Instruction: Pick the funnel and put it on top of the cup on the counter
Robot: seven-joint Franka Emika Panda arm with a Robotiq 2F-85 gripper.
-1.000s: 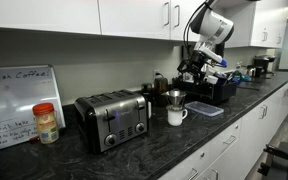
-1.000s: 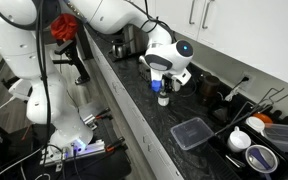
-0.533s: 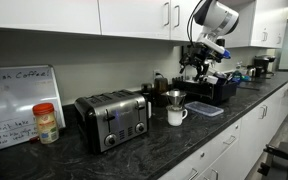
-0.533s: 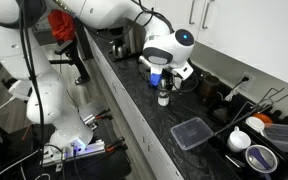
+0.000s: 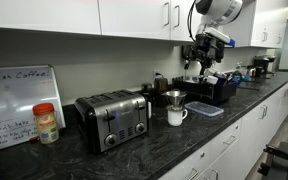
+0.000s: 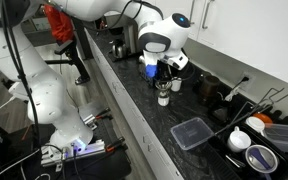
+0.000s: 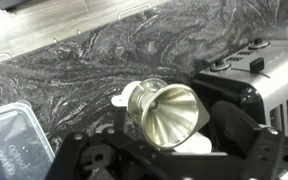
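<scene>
Funnel [image 7: 172,115] sits in the mouth of the cup [image 5: 176,117] on the counter [image 5: 234,110], near the toaster [image 5: 112,118]. Gripper [image 5: 194,72] hangs above, jaws apart, holding nothing. Advised: withdraw straight upward, since any sideways brush against the rim could tip the funnel.

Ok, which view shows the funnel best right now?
Wrist view: the funnel fills the middle, close up, its open mouth and inside clear. In both exterior views it is only a small grey shape on the cup.

The funnel [image 7: 172,114] sits atop the cup [image 7: 119,101] on the counter [image 7: 104,55], a toaster [image 7: 272,80] just beside.
</scene>
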